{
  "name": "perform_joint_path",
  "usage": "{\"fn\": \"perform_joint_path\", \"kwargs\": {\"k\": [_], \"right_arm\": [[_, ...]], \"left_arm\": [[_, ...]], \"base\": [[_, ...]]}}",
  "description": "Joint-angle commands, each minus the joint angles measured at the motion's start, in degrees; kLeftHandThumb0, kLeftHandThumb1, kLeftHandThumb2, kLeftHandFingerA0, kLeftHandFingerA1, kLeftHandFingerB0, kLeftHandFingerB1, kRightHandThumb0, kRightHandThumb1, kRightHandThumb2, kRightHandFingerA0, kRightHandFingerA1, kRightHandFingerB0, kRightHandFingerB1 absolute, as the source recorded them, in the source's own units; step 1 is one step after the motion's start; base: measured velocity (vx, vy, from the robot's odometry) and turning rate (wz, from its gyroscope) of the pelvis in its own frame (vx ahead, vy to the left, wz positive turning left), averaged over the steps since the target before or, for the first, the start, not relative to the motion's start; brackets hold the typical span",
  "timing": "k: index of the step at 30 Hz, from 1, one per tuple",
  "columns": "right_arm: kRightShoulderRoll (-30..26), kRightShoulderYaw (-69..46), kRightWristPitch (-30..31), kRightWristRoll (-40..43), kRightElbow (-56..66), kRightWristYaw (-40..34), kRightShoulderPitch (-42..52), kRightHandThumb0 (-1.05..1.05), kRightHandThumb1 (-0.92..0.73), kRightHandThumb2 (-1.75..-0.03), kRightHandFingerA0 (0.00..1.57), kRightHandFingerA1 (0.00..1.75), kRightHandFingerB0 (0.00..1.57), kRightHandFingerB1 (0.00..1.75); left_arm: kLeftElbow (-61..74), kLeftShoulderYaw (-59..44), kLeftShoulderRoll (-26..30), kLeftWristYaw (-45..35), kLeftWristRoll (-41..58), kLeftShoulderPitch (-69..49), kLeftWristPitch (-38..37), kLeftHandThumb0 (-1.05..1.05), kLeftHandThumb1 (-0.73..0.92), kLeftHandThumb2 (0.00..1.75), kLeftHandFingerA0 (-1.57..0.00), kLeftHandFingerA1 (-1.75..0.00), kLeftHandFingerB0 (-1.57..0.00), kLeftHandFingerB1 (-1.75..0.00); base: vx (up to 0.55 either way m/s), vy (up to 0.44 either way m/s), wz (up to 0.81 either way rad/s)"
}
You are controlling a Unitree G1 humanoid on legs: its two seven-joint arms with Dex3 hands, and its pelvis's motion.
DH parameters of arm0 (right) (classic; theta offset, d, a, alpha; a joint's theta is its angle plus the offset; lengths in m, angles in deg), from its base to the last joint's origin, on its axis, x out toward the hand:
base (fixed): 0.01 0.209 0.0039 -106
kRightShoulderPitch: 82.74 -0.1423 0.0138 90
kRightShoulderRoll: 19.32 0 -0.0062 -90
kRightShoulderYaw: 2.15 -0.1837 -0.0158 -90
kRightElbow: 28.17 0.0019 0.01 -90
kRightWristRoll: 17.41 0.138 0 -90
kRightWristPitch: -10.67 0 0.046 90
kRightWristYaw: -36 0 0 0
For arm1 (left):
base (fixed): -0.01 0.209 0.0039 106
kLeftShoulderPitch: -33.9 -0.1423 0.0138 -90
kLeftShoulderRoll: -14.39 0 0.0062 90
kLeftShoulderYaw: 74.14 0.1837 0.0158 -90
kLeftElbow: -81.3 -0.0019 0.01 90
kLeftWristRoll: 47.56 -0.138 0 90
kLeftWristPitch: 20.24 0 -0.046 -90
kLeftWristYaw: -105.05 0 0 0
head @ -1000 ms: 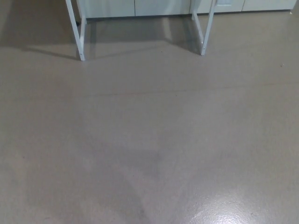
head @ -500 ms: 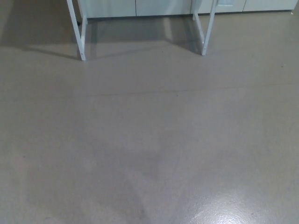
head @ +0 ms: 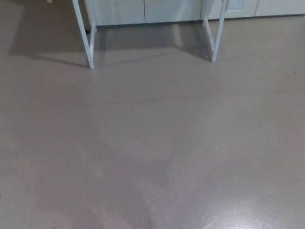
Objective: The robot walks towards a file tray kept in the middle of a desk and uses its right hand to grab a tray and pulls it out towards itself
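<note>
The head view looks down on a wide grey-brown floor [head: 152,143] that fills almost the whole picture.

At about 11 o'clock, near the top edge, stands the left desk leg [head: 85,33], a white frame of two thin bars that meet at a foot on the floor. A dark shadow [head: 43,40] lies on the floor just beside it, going toward 10 o'clock.

At 12 o'clock, along the top edge, there are pale cabinet fronts [head: 143,10] behind the legs, and their lower edge touches the floor.

At about 1 o'clock stands the right desk leg [head: 215,33], of the same white shape, with its foot on the floor.

At about 5 o'clock, in the lower corner, a bright reflection [head: 248,217] of light shows on the shiny floor.

The desk top is outside the picture, so the file tray does not show here. Neither hand of the robot is in the picture, so I cannot tell how their fingers stand.
</note>
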Motion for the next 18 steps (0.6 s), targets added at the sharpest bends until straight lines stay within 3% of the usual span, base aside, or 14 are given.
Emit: {"fn": "perform_joint_path", "kwargs": {"k": [1, 5, 9, 11, 12, 18], "right_arm": [[-0.4, 0.6, -2.6, 0.8, -0.6, 0.8, 0.4, -0.18, -0.42, -0.88, 0.26, 0.59, 0.13, 0.51], [-0.2, 1.3, -3.0, 0.1, -0.1, -0.9, 0.3, -0.18, -0.40, -0.87, 0.37, 0.63, 0.15, 0.52], [-0.4, 1.7, -3.1, 0.1, -1.0, -1.4, -0.5, -0.17, -0.41, -0.88, 0.36, 0.63, 0.13, 0.51], [-0.1, 1.9, -2.8, 0.1, 0.3, -1.7, 0.0, -0.17, -0.41, -0.87, 0.34, 0.63, 0.14, 0.52], [0.0, 1.8, -2.4, 0.7, 0.8, -1.5, 0.0, -0.17, -0.41, -0.88, 0.32, 0.62, 0.14, 0.51], [0.0, 3.3, 0.3, -0.3, 3.4, -3.6, -1.4, -0.18, -0.42, -0.88, 0.39, 0.64, 0.15, 0.51]], "left_arm": [[0.5, 0.2, 1.3, 0.7, 0.6, 0.0, -2.4, -0.03, 0.20, 1.03, -0.31, -0.79, -0.23, -0.62], [0.0, 0.5, 1.5, 1.2, 0.3, 0.6, -2.6, -0.03, 0.18, 1.02, -0.31, -0.79, -0.23, -0.63], [-0.5, 0.8, 1.7, 1.5, 0.3, 1.2, -3.0, -0.03, 0.21, 0.96, -0.37, -0.70, -0.24, -0.62], [-0.6, 0.7, 1.6, 1.3, 0.7, 1.3, -2.9, -0.03, 0.21, 0.96, -0.37, -0.70, -0.23, -0.62], [0.3, 0.7, 1.5, 0.9, 0.9, 1.0, -2.8, -0.03, 0.20, 1.03, -0.30, -0.84, -0.23, -0.65], [0.2, 0.9, 1.9, 2.1, 0.7, 2.7, -2.1, -0.04, 0.22, 0.96, -0.38, -0.70, -0.23, -0.61]], "base": [[-0.02, 0.158, -0.05], [0.10, 0.281, -0.23], [0.12, 0.256, -0.04], [0.16, 0.075, 0.04], [0.14, 0.018, 0.05], [0.11, -0.108, 0.10]]}}
